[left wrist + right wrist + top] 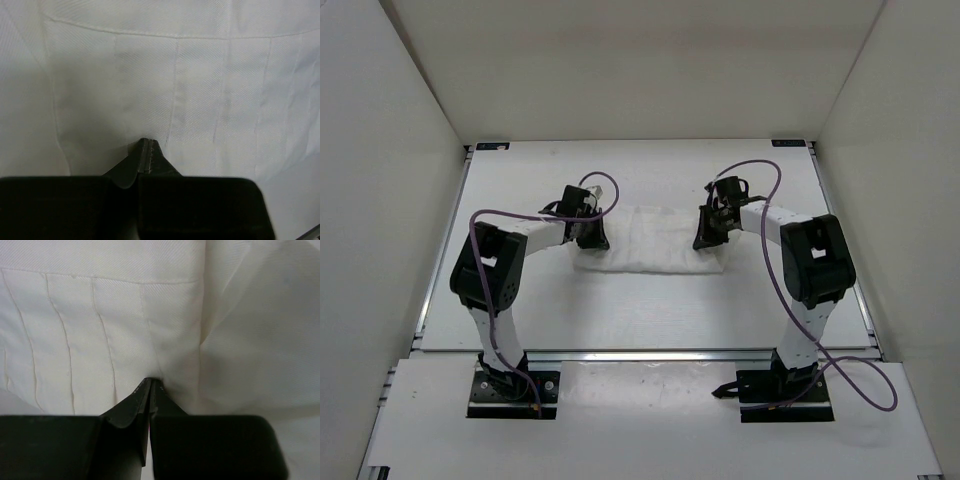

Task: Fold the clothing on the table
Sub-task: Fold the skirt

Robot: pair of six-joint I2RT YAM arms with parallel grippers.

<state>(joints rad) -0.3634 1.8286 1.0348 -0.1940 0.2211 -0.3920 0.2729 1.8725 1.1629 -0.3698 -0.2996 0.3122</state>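
Nearest me, my left arm [488, 272] and right arm [814, 262] rise from the near edge, bend at the elbow and reach forward and inward, wrists tipped down. The left pincer [591, 238] is pressed closed on the left end of the clothing [655, 246], and the right pincer [709, 237] is closed on its right end. Fabric puckers at both tips. The clothing lies as a flat white band across the middle of the worktop [650, 315], between the 2 pincers.
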